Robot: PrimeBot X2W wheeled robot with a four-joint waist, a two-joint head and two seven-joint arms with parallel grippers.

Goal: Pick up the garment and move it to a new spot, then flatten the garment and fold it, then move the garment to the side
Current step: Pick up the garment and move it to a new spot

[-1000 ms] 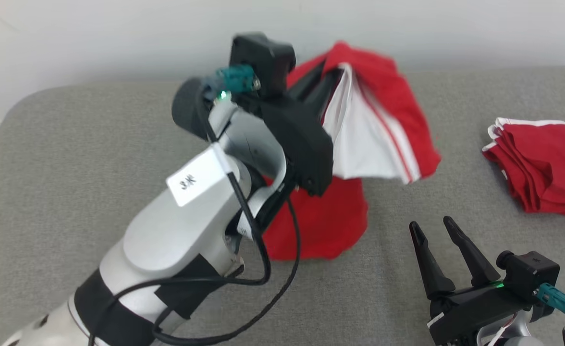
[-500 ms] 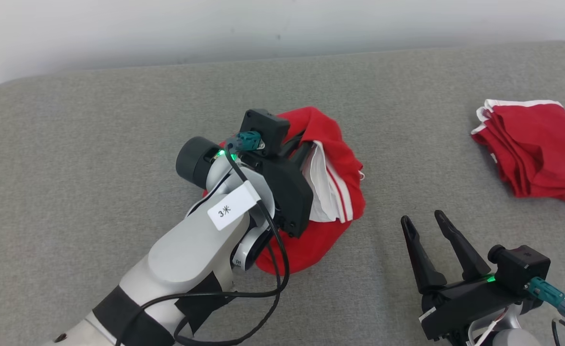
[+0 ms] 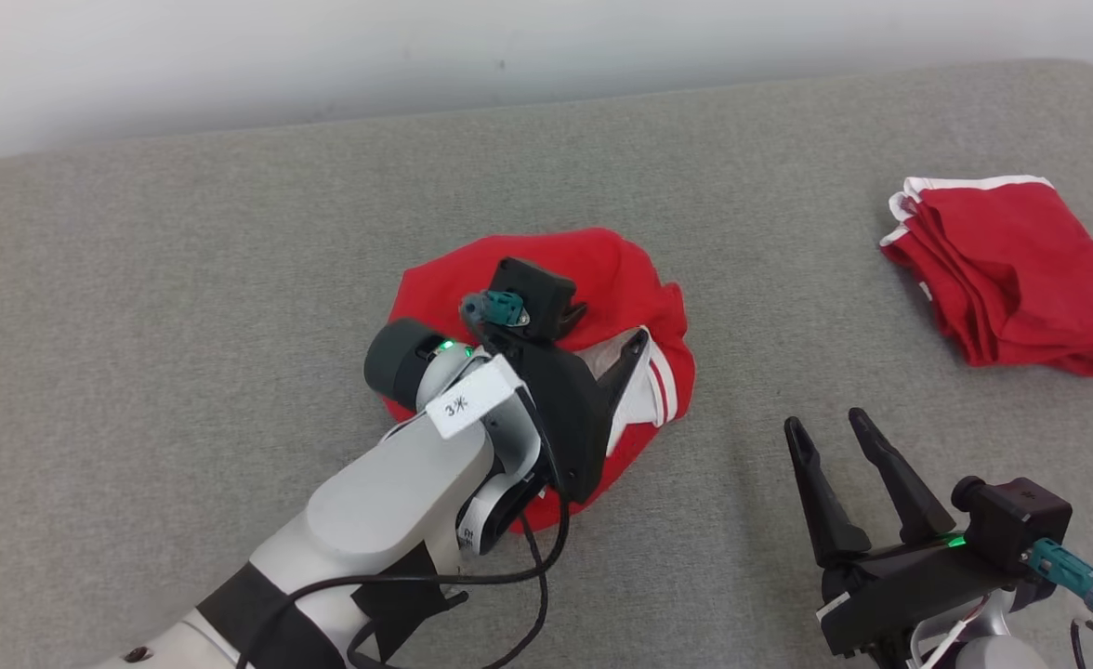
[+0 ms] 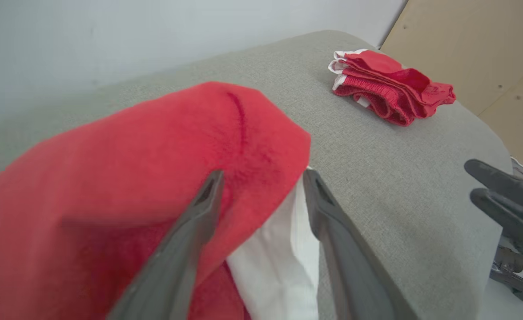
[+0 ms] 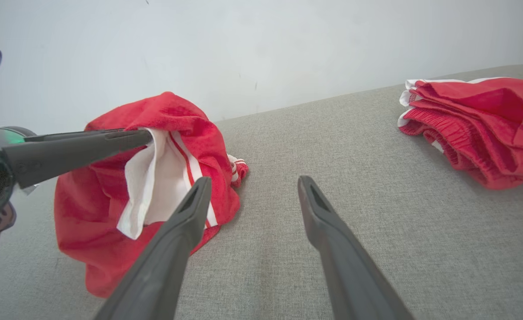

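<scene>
At the near right edge of the head view, the right tool [image 3: 825, 421] is poised above the grey fabric-covered table [image 3: 184, 279] with its two long dark fingers spread apart and nothing between them; its own wrist view confirms the released state of this tool [image 5: 255, 179], with bare grey weave showing through the gap. From the near left, the pale left forearm, bearing a small white paper label [image 3: 461, 404] and a looped black cable [image 3: 537, 557], reaches forward to the middle of the table. Its left tool [image 3: 612, 322] sits over the crumpled red garment with white panel and white stripes [image 3: 556, 255]. Seen from the left wrist, the fingers of this tool [image 4: 264, 172] stand parted, not clenched, with the garment [image 4: 154, 146] bulging behind and between them and its white panel lying in the gap. The garment rests as a rounded heap on the table, near the centre and left of the right tool; from the right wrist it [image 5: 177, 111] stands up in a loose mound with the white panel facing outward. Farther back and well apart to the right lies a folded stack of red cloth with white trim [image 3: 1011, 269], close to the table's far right corner. Beyond the table's far edge rises a plain pale wall [image 3: 323, 56].
</scene>
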